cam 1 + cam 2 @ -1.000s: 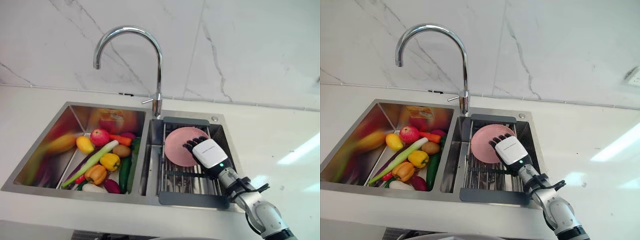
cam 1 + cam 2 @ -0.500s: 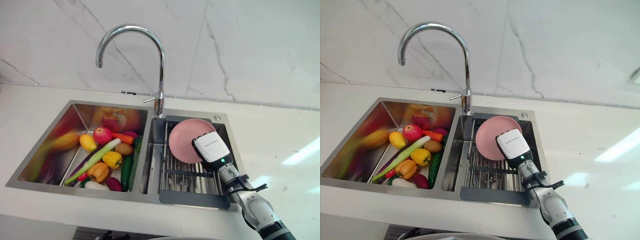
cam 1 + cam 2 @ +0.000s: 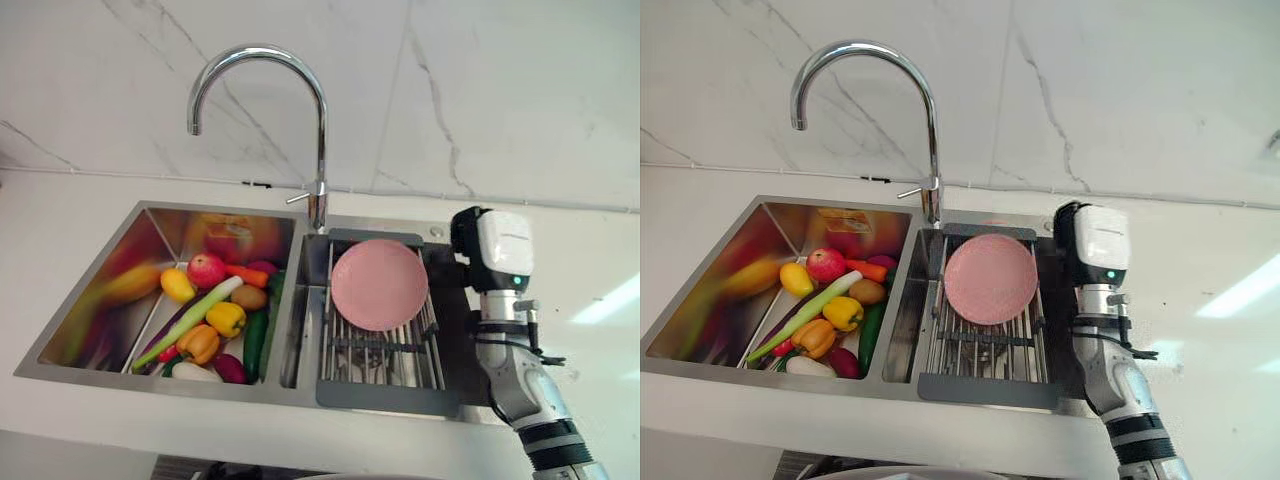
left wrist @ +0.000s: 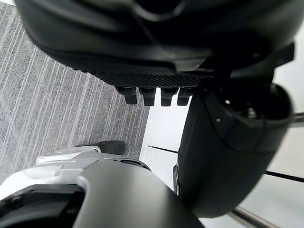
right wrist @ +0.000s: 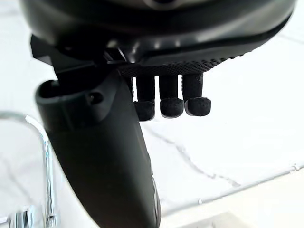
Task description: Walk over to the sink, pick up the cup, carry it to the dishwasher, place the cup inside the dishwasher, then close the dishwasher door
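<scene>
A kitchen: steel double sink (image 3: 140,250), arched tap (image 3: 322,140), dish rack (image 3: 380,352), white counter (image 3: 60,210), marble wall (image 3: 500,90).

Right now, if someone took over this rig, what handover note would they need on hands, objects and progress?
Right hand: closed, empty, raised beside the right basin of the steel sink, apart from the dish.
Left hand: open, empty, over the grey floor.
The dish at the sink is a round pink plate on the metal dish rack; toy vegetables are in the left basin.
Done: the robot is at the sink.
Left: grasp, carry to the dishwasher, place, shut its door.
</scene>
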You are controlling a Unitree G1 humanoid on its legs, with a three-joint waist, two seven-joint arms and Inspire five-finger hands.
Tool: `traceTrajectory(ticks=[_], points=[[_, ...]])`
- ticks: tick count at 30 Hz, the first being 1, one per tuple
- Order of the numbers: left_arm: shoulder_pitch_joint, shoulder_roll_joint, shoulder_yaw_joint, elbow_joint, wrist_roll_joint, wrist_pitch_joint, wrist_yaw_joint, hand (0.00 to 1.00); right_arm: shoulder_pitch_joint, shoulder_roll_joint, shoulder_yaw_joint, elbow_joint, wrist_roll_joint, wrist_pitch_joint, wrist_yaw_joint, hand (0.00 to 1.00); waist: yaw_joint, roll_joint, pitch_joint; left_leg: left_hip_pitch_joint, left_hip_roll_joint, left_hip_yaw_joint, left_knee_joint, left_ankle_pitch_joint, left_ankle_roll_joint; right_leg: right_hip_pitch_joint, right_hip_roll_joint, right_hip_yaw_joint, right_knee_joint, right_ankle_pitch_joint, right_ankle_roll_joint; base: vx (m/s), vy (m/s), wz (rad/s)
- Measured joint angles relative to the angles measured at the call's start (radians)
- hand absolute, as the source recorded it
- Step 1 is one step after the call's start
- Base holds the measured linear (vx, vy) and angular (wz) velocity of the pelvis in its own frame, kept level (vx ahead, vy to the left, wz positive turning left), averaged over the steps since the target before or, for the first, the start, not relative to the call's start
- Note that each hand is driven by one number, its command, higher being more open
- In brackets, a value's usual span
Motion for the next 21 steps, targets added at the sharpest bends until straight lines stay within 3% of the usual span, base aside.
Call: traceTrajectory(ticks=[4,5,10,15,21], points=[[0.001,-0.005,0.002,-0.002,-0.001,-0.001,0.006,1.0,0.0,0.001,-0.025,-0.048,0.01,-0.001,0.002,0.0,-0.001,0.005,0.003,0.001,0.0,0.001,0.0,0.0,0.0,0.0,0.0,0.001,0.0,0.0,0.0,0.0,0.0,0.0],[0.001,-0.005,0.002,-0.003,-0.006,-0.001,0.01,1.0,0.0,0.003,-0.03,-0.06,0.021,-0.001,0.002,1.0,-0.002,0.005,0.003,0.001,0.001,0.001,-0.001,0.0,0.0,0.0,0.0,0.001,0.0,0.0,0.0,0.0,0.0,0.0],[0.005,-0.009,0.006,-0.003,-0.008,-0.006,0.02,1.0,0.003,0.039,-0.112,-0.14,0.128,-0.012,0.009,1.0,-0.003,0.005,0.003,0.004,0.0,0.004,-0.003,-0.001,0.001,0.0,0.0,0.005,0.0,0.0,0.0,0.0,0.0,-0.01],[0.009,-0.015,0.025,0.0,-0.008,-0.01,0.02,1.0,0.049,0.053,-0.167,-0.237,0.126,-0.053,0.118,1.0,-0.004,0.005,0.003,0.01,0.001,0.013,-0.009,-0.001,0.001,-0.001,0.003,0.016,0.0,0.0,0.0,0.0,-0.001,-0.07],[0.01,-0.015,0.03,0.004,-0.008,-0.01,0.019,1.0,0.133,0.009,-0.113,-0.32,0.127,-0.191,0.558,1.0,-0.012,0.003,0.002,0.016,0.003,0.028,-0.014,-0.001,0.001,-0.003,0.007,0.027,0.0,0.0,-0.001,-0.03,-0.013,-0.07]])
